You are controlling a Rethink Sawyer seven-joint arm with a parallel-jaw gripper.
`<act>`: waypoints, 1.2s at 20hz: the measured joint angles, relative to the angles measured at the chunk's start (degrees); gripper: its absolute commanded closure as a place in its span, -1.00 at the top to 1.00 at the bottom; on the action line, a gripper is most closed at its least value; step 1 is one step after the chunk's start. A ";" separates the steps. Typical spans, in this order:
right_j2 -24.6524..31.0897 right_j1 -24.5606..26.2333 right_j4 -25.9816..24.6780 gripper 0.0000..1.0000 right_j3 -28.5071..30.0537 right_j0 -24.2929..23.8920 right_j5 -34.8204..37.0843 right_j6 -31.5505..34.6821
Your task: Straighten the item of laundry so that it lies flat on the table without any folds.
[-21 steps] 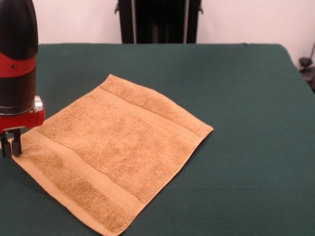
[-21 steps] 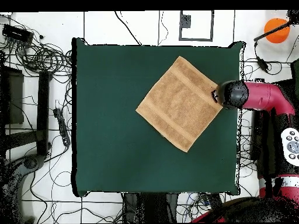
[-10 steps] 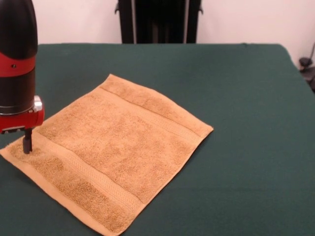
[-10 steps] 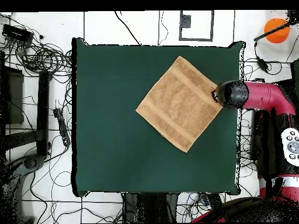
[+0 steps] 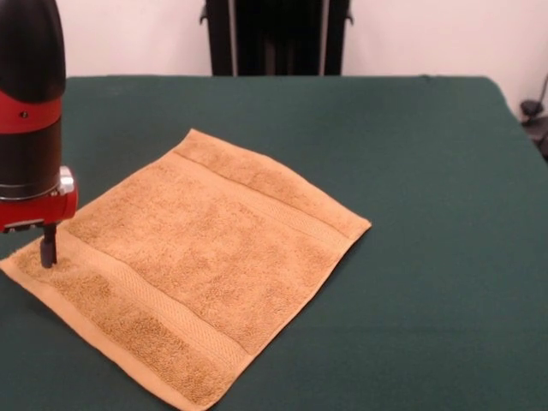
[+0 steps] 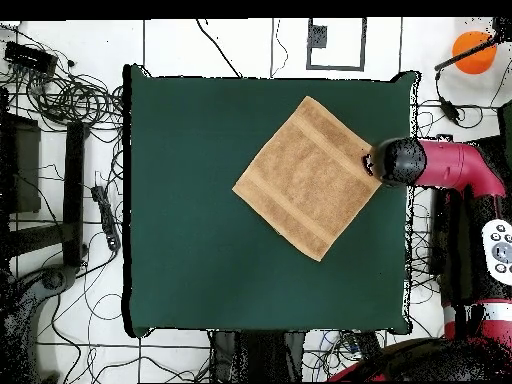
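The golden-orange item of laundry (image 5: 201, 257) lies spread as a diamond on the dark green table (image 5: 428, 171), with woven bands near two ends and no fold showing. My gripper (image 5: 17, 255) stands low over the towel's left corner in the front view. It is open: one dark finger (image 5: 49, 244) points down at the cloth and the other is past the picture's edge. Nothing is held. From overhead, the towel (image 6: 308, 178) lies toward the table's (image 6: 200, 250) right side. The arm's black head (image 6: 398, 162) covers the towel's right corner and hides the gripper.
The red arm (image 6: 455, 168) reaches in over the table's right edge in the overhead view. Cables and gear lie on the floor around the table. A dark stand (image 5: 276, 36) rises behind the far edge in the front view.
A second ago the fingers stood close together at the towel's left corner. They have since spread apart, and the corner now lies flat and reaches further left. The arm has stayed put.
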 measured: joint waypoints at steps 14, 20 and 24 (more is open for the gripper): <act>-5.92 -4.87 2.38 1.00 9.88 5.22 -15.17 1.45; -9.05 -6.16 6.20 1.00 13.18 8.96 -21.73 5.96; -9.43 -6.14 8.59 1.00 14.28 9.19 -23.54 7.50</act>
